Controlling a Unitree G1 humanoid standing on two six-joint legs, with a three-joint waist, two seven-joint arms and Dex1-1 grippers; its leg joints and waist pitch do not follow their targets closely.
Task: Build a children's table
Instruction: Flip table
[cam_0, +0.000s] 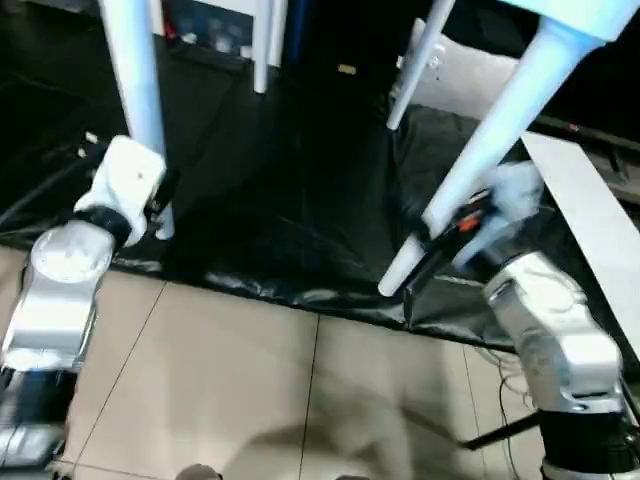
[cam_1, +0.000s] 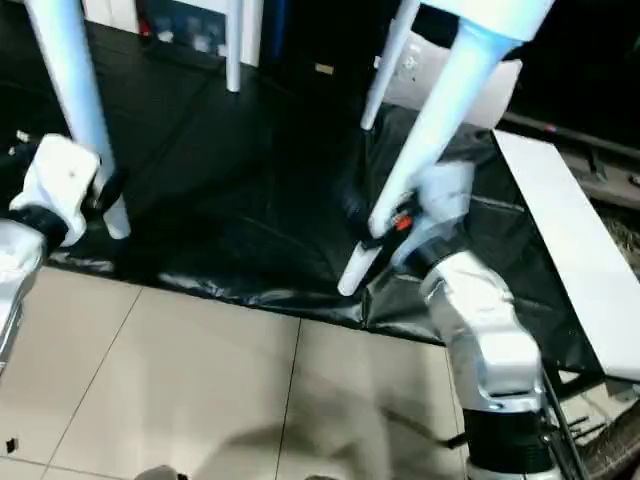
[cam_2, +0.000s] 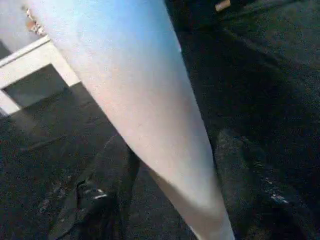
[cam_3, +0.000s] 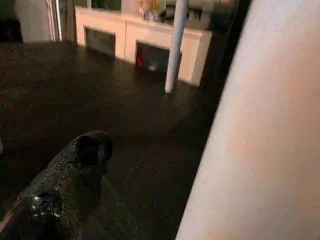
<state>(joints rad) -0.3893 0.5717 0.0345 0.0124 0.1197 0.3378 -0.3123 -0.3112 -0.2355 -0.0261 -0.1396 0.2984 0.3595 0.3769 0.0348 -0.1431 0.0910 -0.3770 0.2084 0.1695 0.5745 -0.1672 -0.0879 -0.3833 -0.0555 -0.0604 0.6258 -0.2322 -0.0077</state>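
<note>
White legs (cam_0: 500, 130); black sheet (cam_0: 290, 200); beige tiles (cam_0: 250, 380); claw (cam_1: 385, 235) black, perhaps orange-marked.

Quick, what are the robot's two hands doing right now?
Left hand: at the near left table leg, grip cannot be told.
Right hand: open, beside the near right leg.

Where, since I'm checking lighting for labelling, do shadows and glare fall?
Left eye view: a soft shadow on the floor tiles; pale sheen along creases of the black sheet. Right wrist view: bright table leg, dark sheet behind.
</note>
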